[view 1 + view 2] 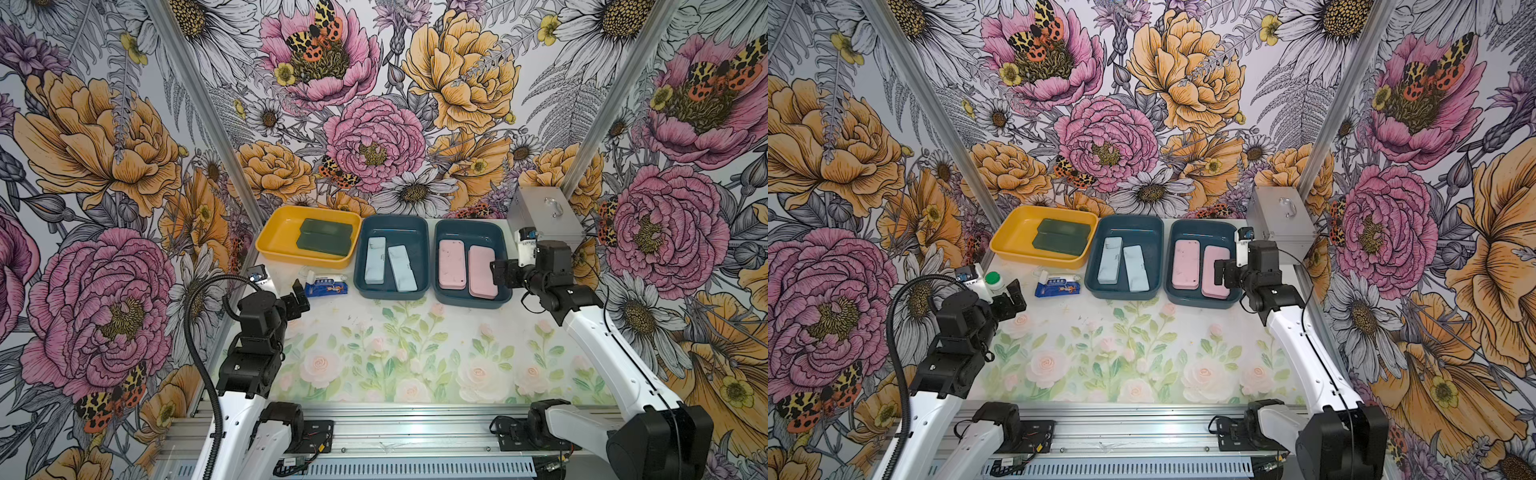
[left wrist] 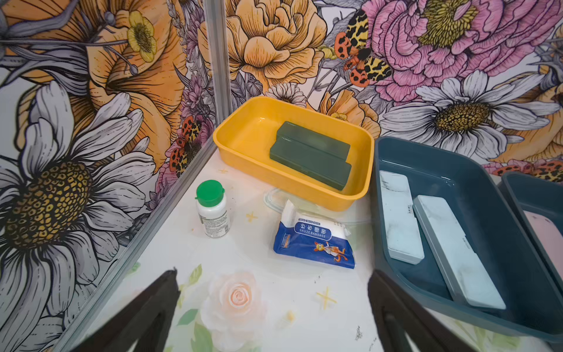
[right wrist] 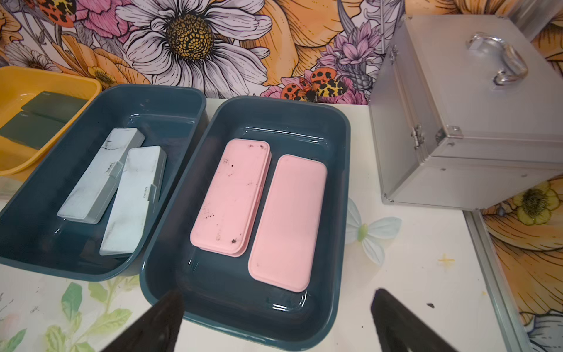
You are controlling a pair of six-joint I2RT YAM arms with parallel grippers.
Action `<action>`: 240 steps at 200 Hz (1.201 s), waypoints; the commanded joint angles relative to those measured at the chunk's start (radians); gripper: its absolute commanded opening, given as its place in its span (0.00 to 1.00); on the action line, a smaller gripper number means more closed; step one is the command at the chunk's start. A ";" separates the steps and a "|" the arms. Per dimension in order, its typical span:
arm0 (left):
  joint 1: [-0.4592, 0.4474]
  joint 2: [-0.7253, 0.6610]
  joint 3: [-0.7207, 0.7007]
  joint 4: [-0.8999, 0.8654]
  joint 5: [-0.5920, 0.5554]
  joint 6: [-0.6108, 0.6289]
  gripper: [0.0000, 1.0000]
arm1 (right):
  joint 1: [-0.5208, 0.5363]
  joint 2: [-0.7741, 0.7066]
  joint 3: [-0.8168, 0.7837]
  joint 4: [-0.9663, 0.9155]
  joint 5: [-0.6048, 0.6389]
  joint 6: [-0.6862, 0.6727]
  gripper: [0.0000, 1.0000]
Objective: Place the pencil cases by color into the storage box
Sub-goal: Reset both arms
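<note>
Two dark green pencil cases (image 1: 326, 237) lie side by side in the yellow storage box (image 1: 274, 232). The middle teal storage box (image 1: 392, 219) holds two pale blue cases (image 1: 375, 259), lying flat next to each other. Two pink cases (image 3: 231, 195) lie flat in the right teal box (image 3: 344, 183). My left gripper (image 2: 274, 275) hovers open and empty over the mat, short of a blue packet. My right gripper (image 3: 278, 294) is open and empty above the near rim of the pink cases' box. In both top views each gripper (image 1: 299, 293) (image 1: 1221, 272) is apart from the cases.
A blue gauze bandage packet (image 2: 315, 240) and a white bottle with a green cap (image 2: 211, 210) sit in front of the yellow box. A silver metal case (image 3: 472, 115) stands at the back right corner. Flowered walls close in on three sides.
</note>
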State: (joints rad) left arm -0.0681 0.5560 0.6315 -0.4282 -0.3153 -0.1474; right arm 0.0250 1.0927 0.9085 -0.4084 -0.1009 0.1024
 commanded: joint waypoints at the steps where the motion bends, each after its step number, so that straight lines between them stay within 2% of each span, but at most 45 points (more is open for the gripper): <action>1: 0.056 -0.011 -0.106 0.167 -0.008 -0.004 0.99 | -0.070 -0.076 -0.114 0.130 -0.120 -0.012 0.99; 26: 0.073 0.072 -0.270 0.427 -0.011 0.055 0.99 | -0.181 -0.148 -0.286 0.286 -0.167 0.056 0.99; 35: 0.076 0.133 -0.317 0.520 -0.040 0.034 0.99 | -0.196 -0.171 -0.352 0.375 -0.148 0.073 0.99; 50: 0.077 0.225 -0.370 0.673 -0.022 0.055 0.99 | -0.206 -0.239 -0.481 0.552 -0.076 0.099 0.99; 67: 0.080 0.303 -0.416 0.859 -0.021 0.078 0.99 | -0.206 -0.278 -0.540 0.604 -0.010 0.066 0.99; 85: 0.098 0.396 -0.423 0.987 0.041 0.105 0.99 | -0.209 -0.298 -0.584 0.636 0.011 -0.027 0.99; 109: 0.087 0.560 -0.406 1.146 0.151 0.150 0.99 | -0.214 -0.310 -0.687 0.829 0.089 -0.027 0.99; 120: 0.065 0.632 -0.379 1.178 0.167 0.181 0.99 | -0.218 -0.278 -0.707 0.906 0.072 -0.021 0.99; 134: 0.041 0.711 -0.336 1.200 0.187 0.227 0.99 | -0.217 -0.199 -0.692 0.932 -0.027 -0.038 0.99; 145: 0.035 0.760 -0.290 1.176 0.198 0.213 0.99 | -0.217 -0.131 -0.683 0.959 -0.088 -0.043 1.00; 155: 0.029 0.818 -0.285 1.231 0.227 0.214 0.99 | -0.217 -0.076 -0.692 1.031 -0.117 -0.032 0.99; 172: 0.017 0.908 -0.297 1.339 0.201 0.225 0.99 | -0.214 0.013 -0.702 1.169 -0.171 -0.044 0.99; 209: 0.026 0.956 -0.277 1.340 0.231 0.227 0.99 | -0.209 0.197 -0.621 1.215 -0.287 -0.059 0.99; 225: 0.032 0.959 -0.268 1.330 0.233 0.221 0.99 | -0.197 0.265 -0.599 1.270 -0.274 -0.010 0.99; 240: 0.037 0.961 -0.258 1.310 0.222 0.209 0.99 | -0.180 0.326 -0.574 1.281 -0.284 -0.037 0.99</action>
State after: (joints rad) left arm -0.0418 1.5135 0.3454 0.8547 -0.1089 0.0593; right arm -0.1776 1.3472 0.2855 0.7681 -0.3382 0.0631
